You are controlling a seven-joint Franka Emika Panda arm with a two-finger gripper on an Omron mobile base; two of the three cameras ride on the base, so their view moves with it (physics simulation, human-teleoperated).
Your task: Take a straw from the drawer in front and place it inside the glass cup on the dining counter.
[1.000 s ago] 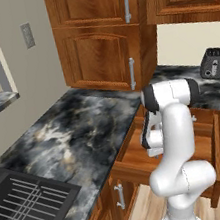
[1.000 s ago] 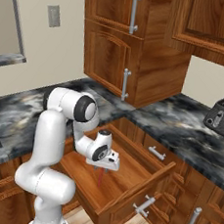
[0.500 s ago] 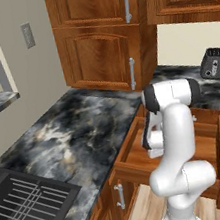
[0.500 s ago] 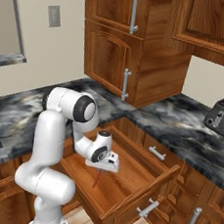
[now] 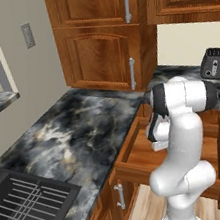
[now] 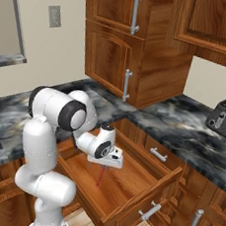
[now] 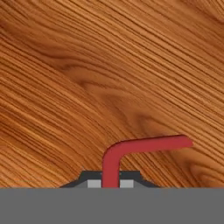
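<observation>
The drawer (image 6: 129, 184) stands pulled out below the marbled worktop, its orange-brown wooden floor bare; it also appears in the left base view as the drawer (image 5: 137, 154) behind my arm. My gripper (image 6: 107, 164) hovers over the middle of it, pointing down, shut on the red straw (image 6: 99, 176), which hangs below the fingers with its low end near the floor. In the hand view the straw (image 7: 131, 148) rises from between the gripper (image 7: 110, 183) tips and bends to the right above the wood. The glass cup and the dining counter are out of view.
A dark toaster (image 6: 225, 118) sits on the marbled worktop (image 6: 183, 124) to the right. A black sink grid (image 5: 27, 209) lies at the lower left. Tall cabinet doors (image 5: 104, 57) with silver handles hang behind the drawer. The drawer's front panel (image 6: 142, 202) sticks out toward the floor space.
The hand has risen from low in the drawer, and the red straw has come up with it, now hanging from the shut fingers.
</observation>
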